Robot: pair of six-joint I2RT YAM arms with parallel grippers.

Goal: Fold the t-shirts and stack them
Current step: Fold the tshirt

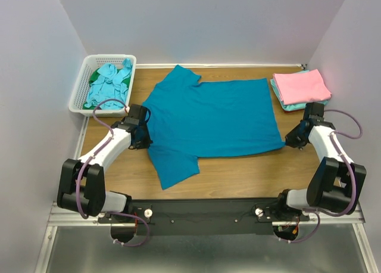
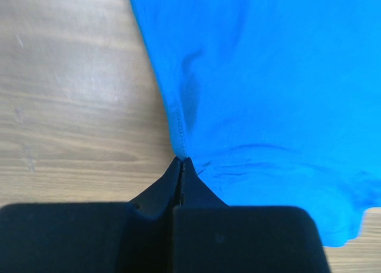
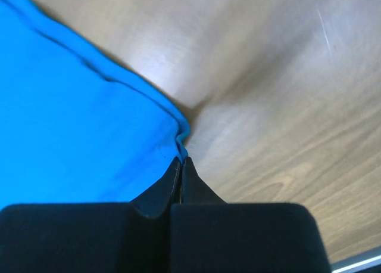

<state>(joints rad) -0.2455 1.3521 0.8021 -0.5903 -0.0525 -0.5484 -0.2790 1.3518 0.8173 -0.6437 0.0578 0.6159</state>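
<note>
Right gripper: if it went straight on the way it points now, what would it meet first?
The teal t-shirt: the right gripper is shut on its corner. Right behind that looks like the wooden table, though depth is unclear.

Wooden table (image 1: 238,176), teal t-shirt (image 1: 214,115), folded shirts (image 1: 301,86), basket (image 1: 80,93)

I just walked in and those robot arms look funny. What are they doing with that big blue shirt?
They are folding laundry. The teal-blue t-shirt lies spread flat on the table. The left gripper is pinched shut on the shirt's left edge, and the right gripper is pinched shut on a hem corner. A folded pink t-shirt tops a small stack at the far right, and more shirts wait in the white basket.
</note>
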